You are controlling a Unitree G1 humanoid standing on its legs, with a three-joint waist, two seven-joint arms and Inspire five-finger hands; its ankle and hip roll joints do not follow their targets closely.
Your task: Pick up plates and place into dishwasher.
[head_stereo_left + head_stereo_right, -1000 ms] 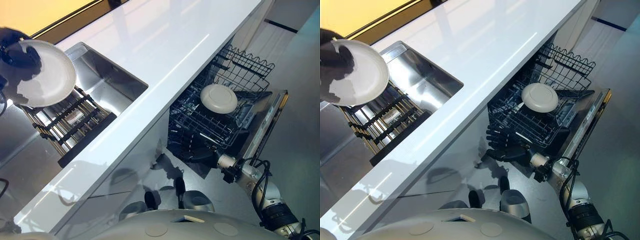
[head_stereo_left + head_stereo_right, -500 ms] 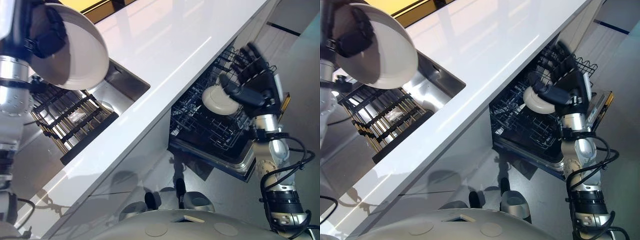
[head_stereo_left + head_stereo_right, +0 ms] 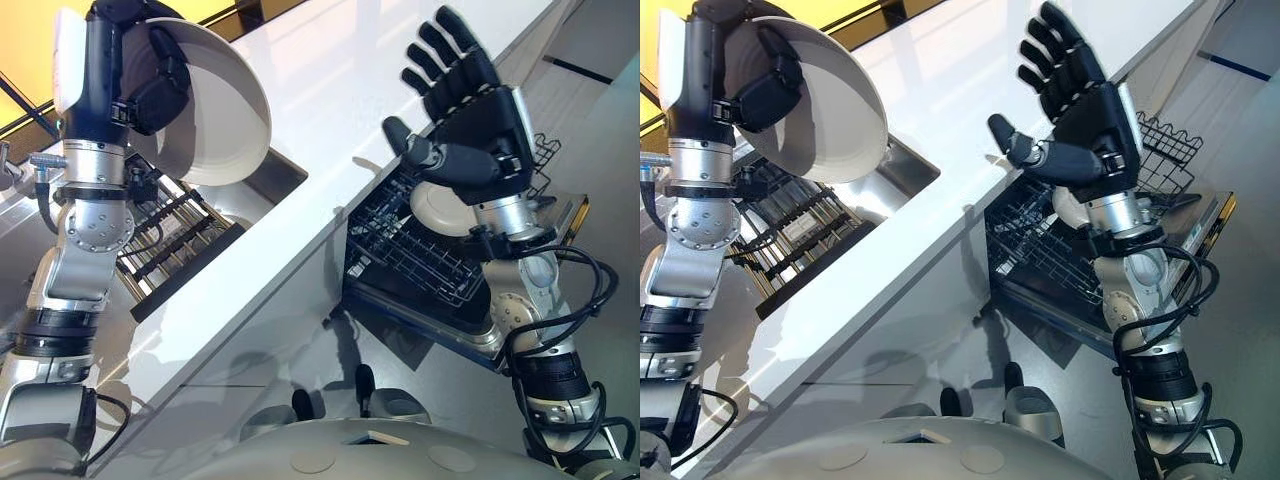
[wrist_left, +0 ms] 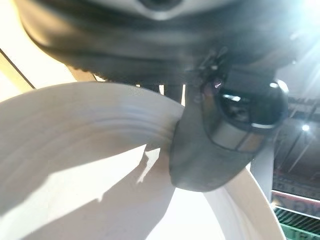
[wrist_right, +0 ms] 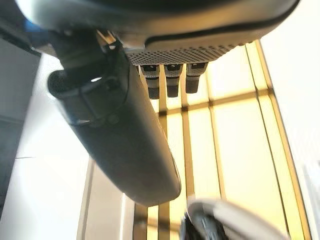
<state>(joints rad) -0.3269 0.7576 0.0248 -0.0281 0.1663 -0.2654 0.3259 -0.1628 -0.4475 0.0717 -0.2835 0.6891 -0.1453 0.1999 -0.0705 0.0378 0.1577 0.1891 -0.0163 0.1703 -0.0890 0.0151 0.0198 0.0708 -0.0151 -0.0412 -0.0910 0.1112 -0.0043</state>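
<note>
The fingers [image 3: 160, 85] of the left hand [image 3: 135, 70] are curled round the edge of a white plate [image 3: 215, 110]. The thumb [image 4: 210, 160] presses on the inside of the plate, so the plate is pinched tight. The plate is held up in the air and tipped on its side.

Just under these fingers is a dark rack [image 3: 170, 235] made of bars. It sits across the top of a shiny metal sink [image 3: 275, 175]. The sink is set into the long white bench [image 3: 330, 90].

Go to the right, across the bench, and there is the right hand [image 3: 480, 130]. Its fingers [image 3: 445, 60] are straight and spread wide apart. Its thumb [image 3: 410, 150] sticks out to the side. This hand holds nothing. It is up in the air, above the edge of the bench.

Below the right hand's fingers is the open dishwasher [image 3: 440, 300]. Its black wire basket [image 3: 410, 250] is pulled out from under the bench. A second white plate [image 3: 440, 212] lies in the basket. The right hand's wrist is in front of it and hides part of it, so you see just one side of the plate. The dishwasher door [image 3: 1200, 235] hangs open past the basket, over the grey floor [image 3: 600, 150].
</note>
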